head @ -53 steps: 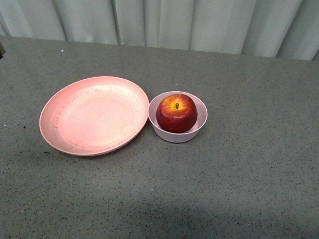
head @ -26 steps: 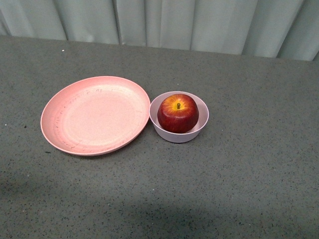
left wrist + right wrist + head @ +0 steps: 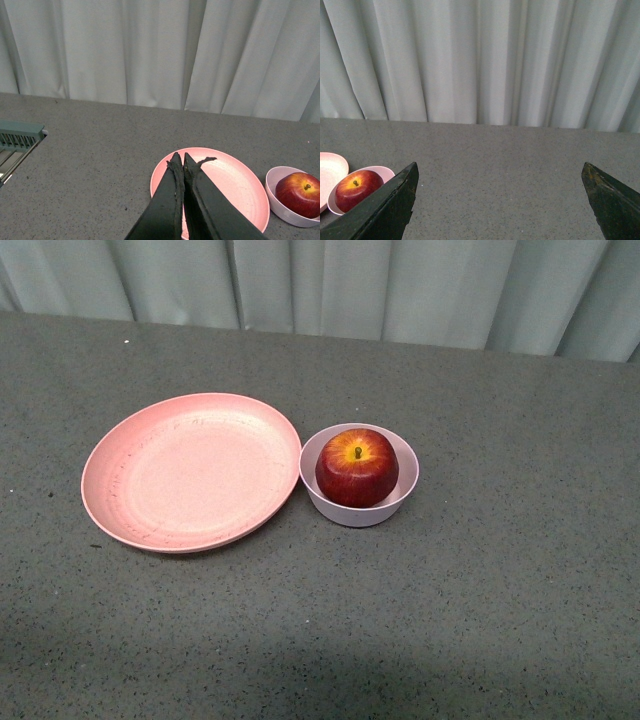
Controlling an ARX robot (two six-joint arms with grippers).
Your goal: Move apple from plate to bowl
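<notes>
Apple: the apple [image 3: 356, 467] sits inside the bowl [image 3: 405, 492], stem up, with the yellow-orange patch around the stem facing upward. It fills most of the bowl's opening and rises above the rim. It also shows in the left wrist view [image 3: 298, 194] and the right wrist view [image 3: 357, 189], seated in the bowl in both.

Bowl: small, pale pink, upright on the counter [image 3: 500, 590], just to the right of the plate in the front view. Its rim stands just beside the plate's edge; whether the two touch cannot be told.

Plate: the plate [image 3: 190, 472] is wide, shallow and salmon-pink, lying flat on the counter with faint dark scuffs on its surface. Nothing rests on it.

Left tool: the left tool [image 3: 179, 162] shows only in its own wrist view. Its two dark fingers are pressed together at the tips, gripping nothing, seen above the near part of the plate [image 3: 235, 185].

Right tool: the right tool [image 3: 500, 172] shows only in its own wrist view. Its fingers are spread wide apart at either side of the picture, with nothing between them, and the bowl [image 3: 382, 173] lies off to one side.

Counter: grey, speckled surface.

Backdrop: a pale pleated curtain [image 3: 320, 285] hangs behind the counter's far edge.
</notes>
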